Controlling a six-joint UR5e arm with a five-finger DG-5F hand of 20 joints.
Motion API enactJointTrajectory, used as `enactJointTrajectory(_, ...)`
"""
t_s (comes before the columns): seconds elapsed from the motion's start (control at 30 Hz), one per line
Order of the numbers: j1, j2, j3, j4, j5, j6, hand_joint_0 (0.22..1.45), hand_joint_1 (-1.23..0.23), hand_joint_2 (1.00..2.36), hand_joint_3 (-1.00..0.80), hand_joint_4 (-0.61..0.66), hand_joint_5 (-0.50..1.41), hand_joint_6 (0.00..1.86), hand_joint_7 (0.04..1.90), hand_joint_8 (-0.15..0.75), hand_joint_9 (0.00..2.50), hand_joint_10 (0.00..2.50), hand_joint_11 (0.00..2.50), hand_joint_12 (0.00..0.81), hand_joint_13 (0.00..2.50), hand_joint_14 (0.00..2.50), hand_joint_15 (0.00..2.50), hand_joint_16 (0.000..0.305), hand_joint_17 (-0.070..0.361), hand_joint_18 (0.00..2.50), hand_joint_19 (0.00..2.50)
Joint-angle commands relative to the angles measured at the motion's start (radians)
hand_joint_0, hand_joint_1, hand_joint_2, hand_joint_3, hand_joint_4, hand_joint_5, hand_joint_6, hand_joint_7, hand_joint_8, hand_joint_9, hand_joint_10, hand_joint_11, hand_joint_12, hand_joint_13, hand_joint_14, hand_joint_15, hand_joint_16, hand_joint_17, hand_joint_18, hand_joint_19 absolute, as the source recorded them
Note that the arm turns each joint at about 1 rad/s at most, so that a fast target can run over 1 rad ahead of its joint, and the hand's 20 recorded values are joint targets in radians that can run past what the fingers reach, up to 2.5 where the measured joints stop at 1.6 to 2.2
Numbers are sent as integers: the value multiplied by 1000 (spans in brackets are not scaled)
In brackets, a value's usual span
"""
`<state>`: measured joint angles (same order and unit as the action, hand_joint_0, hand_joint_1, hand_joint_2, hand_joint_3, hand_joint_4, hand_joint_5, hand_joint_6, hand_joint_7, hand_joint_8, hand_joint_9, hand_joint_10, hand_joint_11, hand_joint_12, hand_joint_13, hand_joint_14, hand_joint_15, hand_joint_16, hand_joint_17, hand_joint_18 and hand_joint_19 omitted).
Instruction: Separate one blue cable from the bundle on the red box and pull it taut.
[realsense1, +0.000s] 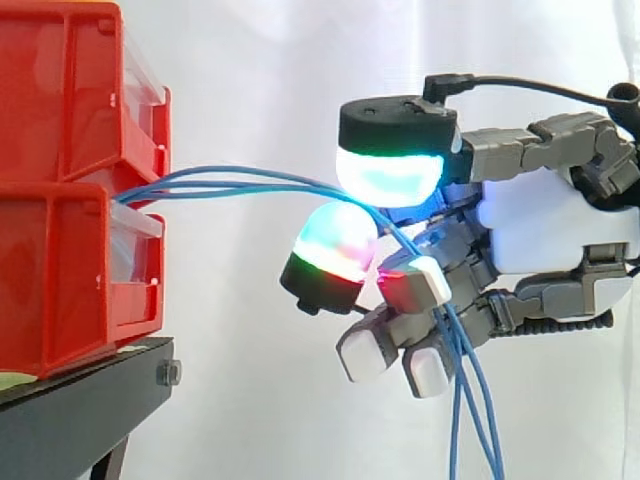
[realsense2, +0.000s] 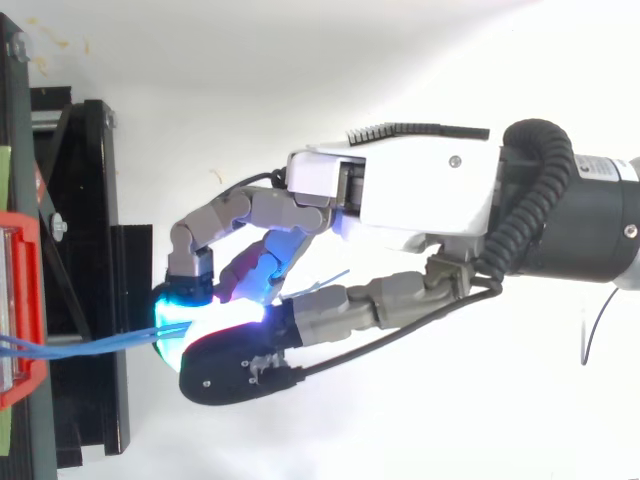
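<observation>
Stacked red bins (realsense1: 70, 270) stand at the left on a black stand (realsense1: 90, 400). A bundle of thin blue cables (realsense1: 240, 182) comes out between the upper and lower bin and runs right, slightly bowed, into my hand (realsense1: 550, 230). The strands pass between a cyan-glowing pad (realsense1: 390, 175) above and a cyan-and-red pad (realsense1: 335, 245) below. They then drop past the curled fingers to the bottom edge as hanging cable ends (realsense1: 470, 420). From above, the hand (realsense2: 420, 185) reaches left with its fingers curled round the cables (realsense2: 90, 345) close to the red bin (realsense2: 20, 310).
The black stand (realsense2: 90, 250) lies under the bins, lower than the fingertips and off to their left. A white curtain forms the backdrop, and there is free space right of the bins, around the hand.
</observation>
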<state>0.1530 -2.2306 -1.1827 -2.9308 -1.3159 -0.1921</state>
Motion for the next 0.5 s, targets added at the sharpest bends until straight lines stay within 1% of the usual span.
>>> enactJointTrajectory(0.0,-1,3,0,-1,1,-4,698,-659,1014,-51,206,-114,621,1117,330,1046,14,919,351,802,13,389,41,92,839,503)
enactJointTrajectory(0.13,0,3,0,-1,4,-6,735,-762,1016,-39,170,-134,665,1062,307,990,16,931,333,785,13,395,38,86,810,501)
enactJointTrajectory(0.17,-1,9,0,-2,4,-6,745,-794,1017,-61,166,-141,685,1032,303,971,13,936,328,777,12,398,38,85,803,498)
enactJointTrajectory(0.2,0,17,0,-1,4,-6,746,-795,1016,-67,166,-145,694,1015,303,969,16,936,326,776,12,393,38,86,805,492)
enactJointTrajectory(0.27,0,20,0,-1,4,-15,756,-818,1016,-138,157,-153,717,979,301,954,16,940,325,768,14,397,38,85,802,480)
enactJointTrajectory(0.3,0,26,0,-2,4,-24,755,-826,1017,-148,161,-154,721,980,301,951,15,945,325,768,12,392,37,84,802,486)
enactJointTrajectory(0.4,-3,32,0,-1,6,-52,776,-831,1014,-252,180,-162,743,919,299,927,14,914,325,765,12,387,37,83,795,471)
enactJointTrajectory(0.47,-4,34,0,-1,6,-69,776,-848,1014,-283,176,-165,748,905,297,920,14,918,325,765,12,392,37,83,799,458)
